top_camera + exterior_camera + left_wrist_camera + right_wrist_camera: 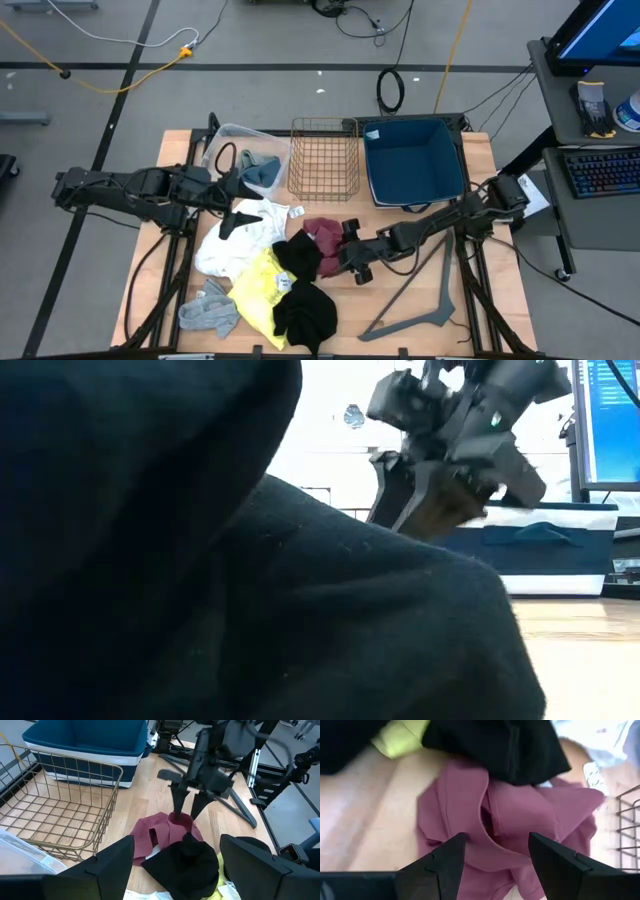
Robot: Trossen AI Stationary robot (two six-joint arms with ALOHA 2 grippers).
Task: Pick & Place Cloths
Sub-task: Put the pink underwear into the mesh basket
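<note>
The maroon cloth [322, 234] lies mid-table, with one black cloth [298, 256] overlapping its near-left side. My right gripper [497, 840] is open and slants down at the maroon cloth's right edge; the left wrist view shows the right gripper [186, 812] at the cloth's right edge. My left gripper [176, 845] is open and hovers over the white cloth [240, 238]. The yellow cloth [260, 286], the second black cloth [306, 316] and the grey cloth [208, 310] lie near the front edge. The teal-blue cloth [264, 172] sits in a clear tub. My right gripper stands slanting down from the table's right with a fingertip [178, 814] at the maroon cloth's right edge [172, 820]. The cloth lies flat and rumpled on the table. Whether the fingertips touch it I cannot tell.
A wire basket [325, 158] and a blue bin [413, 160] stand at the far edge, right of the clear tub [232, 135]. A grey hanger [420, 300] lies front right. The near black cloth [250, 580] fills most of the low view.
</note>
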